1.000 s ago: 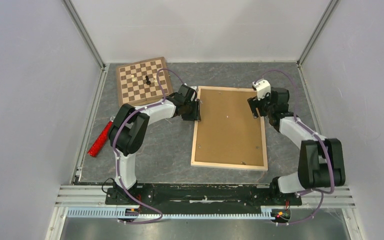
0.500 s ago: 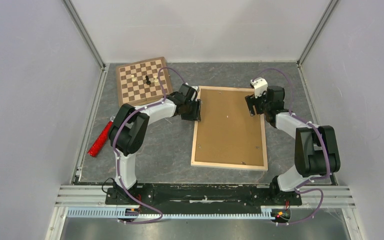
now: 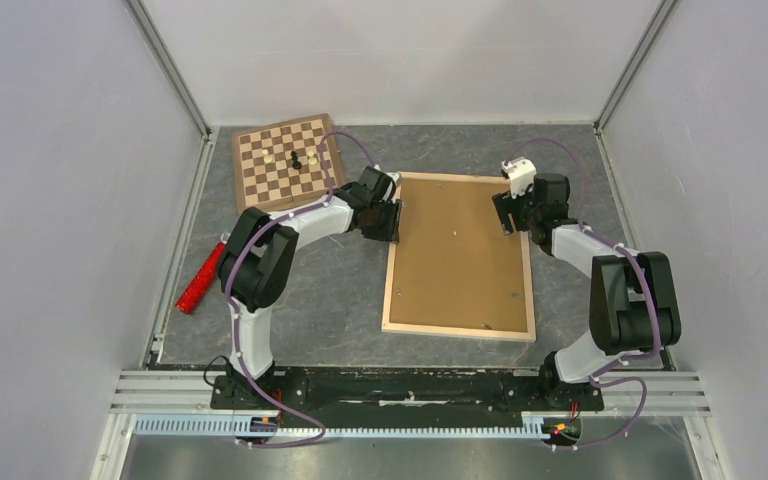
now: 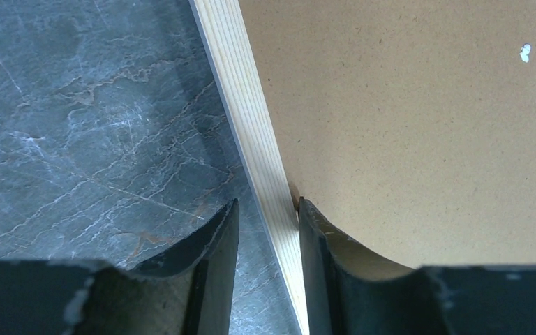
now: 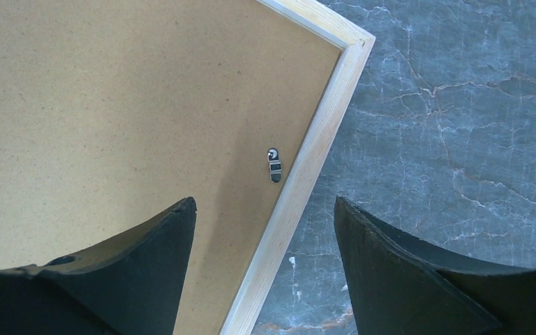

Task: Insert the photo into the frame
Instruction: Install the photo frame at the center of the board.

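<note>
Frame lies flat on the table, right of centre, long sides running from near edge to far edge, with its far end close to the table's far edge. A brown board fills it, facing up, inside the pale wooden bars.

Left gripper is at the frame's left bar, near the far left corner. In the wrist view its fingers stand apart on either side of that bar: one over the table with a strip of table showing between it and the wood, the other at the bar's inner edge over the board. They are not clamped on it.

Right gripper is at the right bar near the far right corner, fingers spread wide, one over the board and one over the table. A small metal clip sits on the board just inside the bar.

Chessboard with a few pieces lies at the far left corner. A red object lies by the left edge.
</note>
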Motion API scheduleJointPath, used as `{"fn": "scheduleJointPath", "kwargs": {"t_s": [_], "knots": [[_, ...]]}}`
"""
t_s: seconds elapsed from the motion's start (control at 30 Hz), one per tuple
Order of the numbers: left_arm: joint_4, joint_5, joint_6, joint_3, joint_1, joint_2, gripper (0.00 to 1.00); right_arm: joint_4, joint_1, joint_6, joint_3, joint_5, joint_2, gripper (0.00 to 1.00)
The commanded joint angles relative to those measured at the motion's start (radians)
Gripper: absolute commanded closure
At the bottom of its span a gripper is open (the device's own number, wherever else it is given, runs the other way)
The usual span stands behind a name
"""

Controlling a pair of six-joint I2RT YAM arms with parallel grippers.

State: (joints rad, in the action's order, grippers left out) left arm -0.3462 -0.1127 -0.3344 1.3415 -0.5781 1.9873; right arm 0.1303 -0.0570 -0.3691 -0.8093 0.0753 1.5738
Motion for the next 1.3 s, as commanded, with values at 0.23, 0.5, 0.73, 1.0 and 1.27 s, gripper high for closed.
{"fn": "scheduleJointPath", "kwargs": {"t_s": [0.23, 0.5, 0.73, 1.0, 1.27], "knots": [[-0.01, -0.056, 0.03, -0.075, 0.013, -0.005, 0.74, -0.086, -0.012, 0.007, -0.027, 0.166, -0.07, 0.25], [-0.001, -0.12, -0.022, -0.122, 0.031, 0.022, 0.96, -0.038, -0.125, -0.053, 0.001, 0.225, -0.076, 0.24], [0.018, -0.149, -0.034, -0.172, 0.044, 0.012, 0.98, 0.049, -0.241, -0.011, -0.079, 0.229, 0.029, 0.24], [0.026, -0.179, -0.023, -0.213, 0.047, 0.01, 0.98, 0.092, -0.34, 0.08, -0.34, 0.221, 0.308, 0.25], [0.044, -0.183, -0.005, -0.226, 0.047, 0.011, 0.98, -0.02, -0.376, 0.09, -0.644, 0.18, 0.557, 0.28]]}}
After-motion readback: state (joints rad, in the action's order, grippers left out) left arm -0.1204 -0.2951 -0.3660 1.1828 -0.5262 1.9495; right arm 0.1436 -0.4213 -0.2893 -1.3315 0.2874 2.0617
